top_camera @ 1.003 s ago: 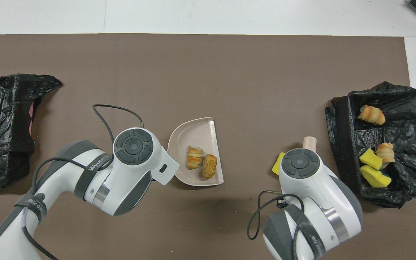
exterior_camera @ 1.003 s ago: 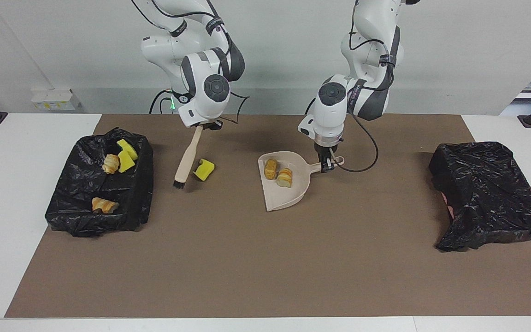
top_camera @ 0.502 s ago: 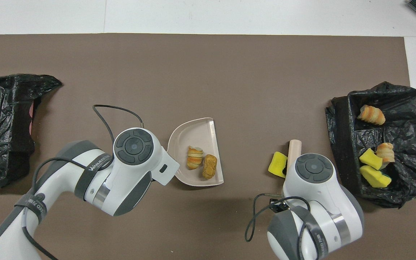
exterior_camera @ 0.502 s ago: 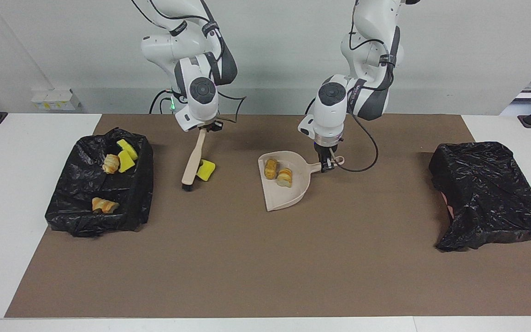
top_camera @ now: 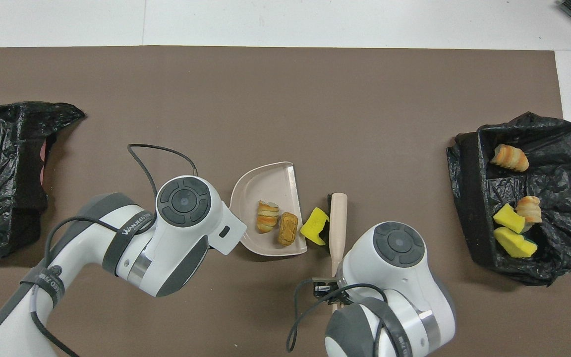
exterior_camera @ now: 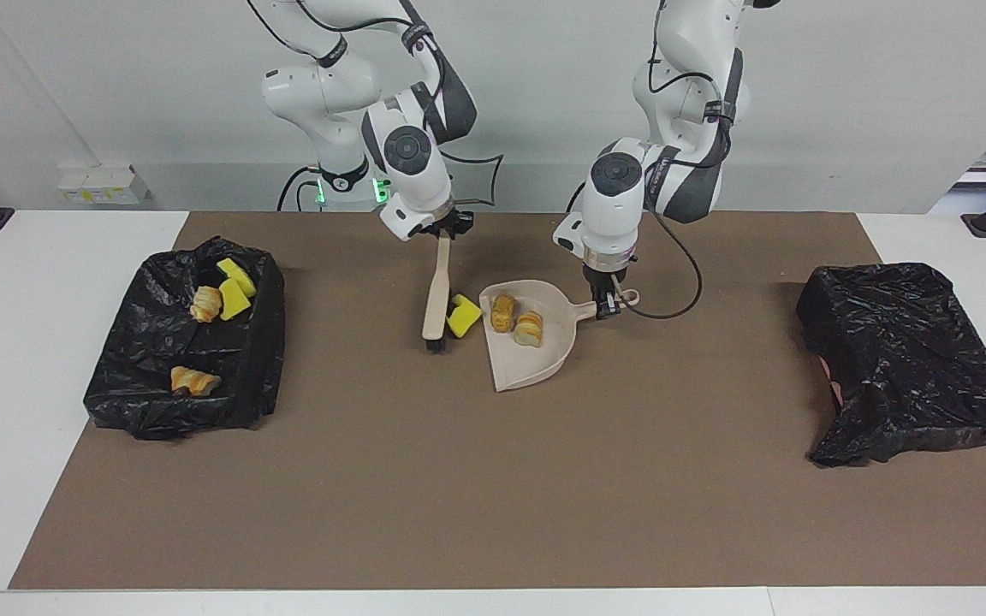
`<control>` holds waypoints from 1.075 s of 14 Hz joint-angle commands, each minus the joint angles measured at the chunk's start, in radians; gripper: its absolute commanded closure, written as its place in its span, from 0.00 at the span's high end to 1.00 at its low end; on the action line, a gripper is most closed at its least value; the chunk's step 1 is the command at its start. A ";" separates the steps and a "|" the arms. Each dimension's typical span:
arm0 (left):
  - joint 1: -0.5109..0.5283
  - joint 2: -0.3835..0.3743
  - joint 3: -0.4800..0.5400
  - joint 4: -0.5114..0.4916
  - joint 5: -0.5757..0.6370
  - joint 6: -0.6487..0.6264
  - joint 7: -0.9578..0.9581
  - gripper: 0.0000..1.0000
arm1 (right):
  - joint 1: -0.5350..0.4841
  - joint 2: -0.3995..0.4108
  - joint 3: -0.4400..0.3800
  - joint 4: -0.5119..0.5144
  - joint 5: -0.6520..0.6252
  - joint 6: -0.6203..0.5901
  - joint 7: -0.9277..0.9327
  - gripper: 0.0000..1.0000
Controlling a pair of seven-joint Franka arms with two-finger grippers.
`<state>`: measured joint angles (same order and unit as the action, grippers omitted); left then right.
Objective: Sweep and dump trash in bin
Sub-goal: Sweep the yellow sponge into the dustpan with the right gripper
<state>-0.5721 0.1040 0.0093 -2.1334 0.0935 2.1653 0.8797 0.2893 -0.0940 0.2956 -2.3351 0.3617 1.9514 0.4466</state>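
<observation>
So the right gripper (exterior_camera: 444, 233) has its jaws clamped on the top of the beige brush (exterior_camera: 436, 295) handle, with the bristles down on the brown surface (exterior_camera: 459, 479). One yellow foam wedge (exterior_camera: 463, 315) sits right by the bristles, squeezed between the brush and the dustpan (exterior_camera: 536, 364) lip. The left gripper (exterior_camera: 606, 306) jaws pinch the dustpan handle, and two bread chunks (exterior_camera: 516, 322) lie in the pan just beside them. Four more trash bits (exterior_camera: 221, 299) sit in the black-lined bin (exterior_camera: 151, 402), well away from both.
</observation>
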 commanded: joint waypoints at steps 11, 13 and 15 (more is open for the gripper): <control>-0.020 -0.047 0.008 -0.082 0.022 0.067 0.025 0.00 | 0.108 0.114 0.008 0.263 0.128 -0.019 -0.026 0.00; -0.017 -0.047 0.008 -0.082 0.022 0.068 0.030 0.00 | 0.108 0.083 0.007 0.264 0.128 -0.052 -0.022 0.00; -0.014 -0.047 0.008 -0.083 0.022 0.068 0.033 0.00 | 0.102 0.047 0.007 0.264 0.128 -0.103 -0.020 0.00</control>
<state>-0.5722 0.0852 0.0050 -2.1699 0.0959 2.2078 0.8990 0.4029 0.0009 0.3027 -2.0707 0.4607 1.8974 0.4462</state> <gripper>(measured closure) 0.683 0.731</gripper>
